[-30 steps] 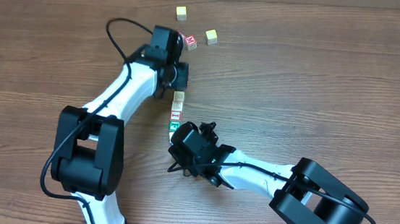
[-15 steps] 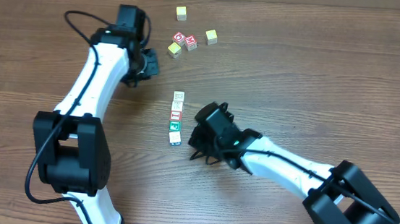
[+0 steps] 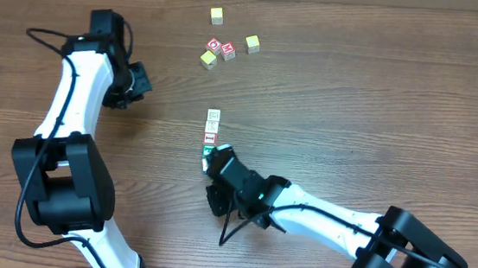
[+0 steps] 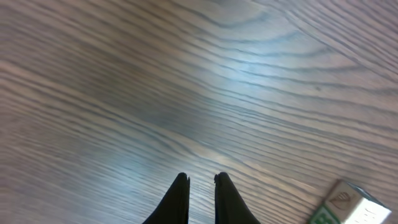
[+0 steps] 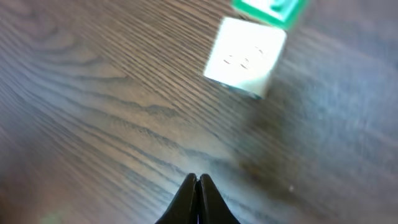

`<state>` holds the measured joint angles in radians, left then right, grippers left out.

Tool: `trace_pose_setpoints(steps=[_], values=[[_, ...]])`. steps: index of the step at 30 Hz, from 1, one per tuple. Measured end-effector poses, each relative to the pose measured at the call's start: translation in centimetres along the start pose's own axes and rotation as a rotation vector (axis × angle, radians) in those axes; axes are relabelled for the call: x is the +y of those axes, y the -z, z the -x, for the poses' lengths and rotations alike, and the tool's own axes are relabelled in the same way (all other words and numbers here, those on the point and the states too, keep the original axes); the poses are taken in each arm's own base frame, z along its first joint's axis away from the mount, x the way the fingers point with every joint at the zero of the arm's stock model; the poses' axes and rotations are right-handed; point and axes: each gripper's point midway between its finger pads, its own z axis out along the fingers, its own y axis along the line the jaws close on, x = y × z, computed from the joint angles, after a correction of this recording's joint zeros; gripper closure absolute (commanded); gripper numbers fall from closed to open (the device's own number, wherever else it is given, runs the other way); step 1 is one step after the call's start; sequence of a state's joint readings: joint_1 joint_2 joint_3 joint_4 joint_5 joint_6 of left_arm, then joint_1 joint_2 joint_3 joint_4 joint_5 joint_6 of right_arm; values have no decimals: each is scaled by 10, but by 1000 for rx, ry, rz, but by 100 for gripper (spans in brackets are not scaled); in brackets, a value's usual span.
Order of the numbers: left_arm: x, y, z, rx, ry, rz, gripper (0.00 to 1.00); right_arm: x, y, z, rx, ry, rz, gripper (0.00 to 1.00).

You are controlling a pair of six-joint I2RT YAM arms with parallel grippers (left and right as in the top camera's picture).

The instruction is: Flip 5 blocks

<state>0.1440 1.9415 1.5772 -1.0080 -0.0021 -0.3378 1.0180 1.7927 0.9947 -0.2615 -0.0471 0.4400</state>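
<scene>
Wood-grain table, brown throughout. Since half a second ago: left gripper swung farther out to the left, now well apart from every cube; right arm brought back over the near end of the row, where before it stood off to the right with all five showing. Alphabet blocks in single file, the visible ones unmoved, long axis running from the far side of the table toward the near side. Far end pointing at the loose yellow-topped cubes and red-topped cubes; near end hidden under the right arm past the green-printed block. Left gripper's fingers all but together, nothing between. Right gripper pinched tight and empty, low over the table, aimed at a pale block lying near ahead, the green-printed block just beyond.
</scene>
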Motion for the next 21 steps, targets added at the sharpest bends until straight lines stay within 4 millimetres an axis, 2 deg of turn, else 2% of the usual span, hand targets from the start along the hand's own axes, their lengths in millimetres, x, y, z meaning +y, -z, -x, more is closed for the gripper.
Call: trace_pose_setpoints(steps=[2,5,7,9,10,11,12,21], values=[[3,0,1,0,7,5,87,1,0,-1,-16,132,-37,96],[3,0,1,1,6,5,75,8,-1,-2,-45,303,-82,96],[4,0,1,0,9,8,73,17,-3,-2,-67,395,-92,96],[5,0,1,-3,8,15,65,24,-8,-2,-86,454,-94,96],[6,0,1,-4,7,20,57,27,-11,-3,-91,479,-93,96],[7,0,2,-6,6,25,39,28,-14,-4,-95,498,-94,96],[8,0,2,-8,3,30,2,28,-17,-5,-95,512,-101,96],[10,0,2,-9,10,42,0,21,-23,0,-109,544,-132,96]])
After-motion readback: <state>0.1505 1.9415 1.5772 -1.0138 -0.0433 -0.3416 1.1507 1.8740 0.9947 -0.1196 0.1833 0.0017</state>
